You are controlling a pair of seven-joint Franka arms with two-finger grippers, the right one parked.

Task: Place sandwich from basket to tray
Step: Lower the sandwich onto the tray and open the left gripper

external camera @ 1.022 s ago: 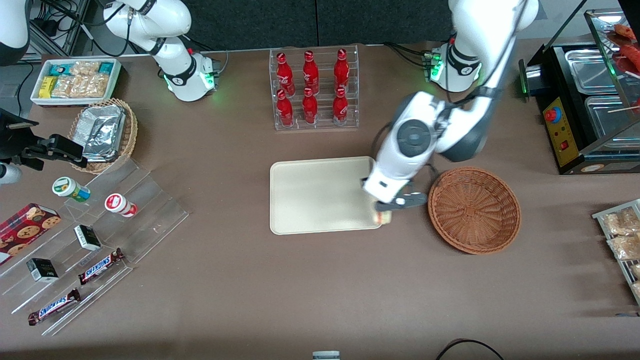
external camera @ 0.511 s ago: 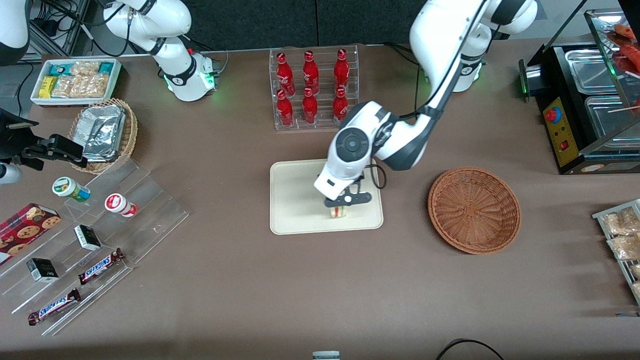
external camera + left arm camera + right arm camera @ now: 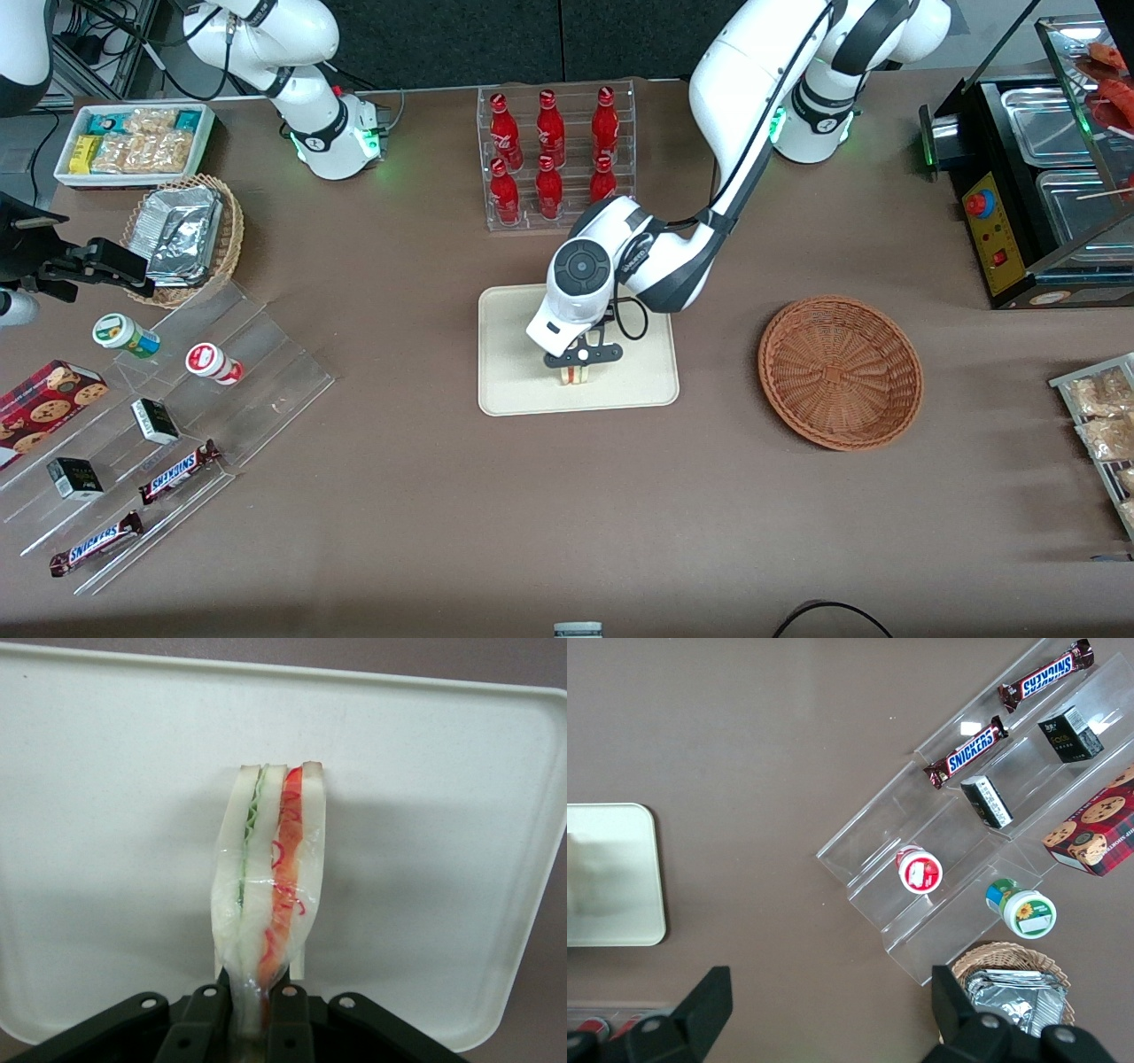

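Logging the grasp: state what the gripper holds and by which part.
The gripper is shut on the sandwich, pinching one narrow end of the wedge, above the tray.

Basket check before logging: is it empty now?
Empty: only bare weave shows in the basket; the gripper holds the sandwich over the tray.

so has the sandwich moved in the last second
Yes. Held in the gripper, the sandwich has gone from the tray edge nearest the basket to over the tray's middle, away from the basket.
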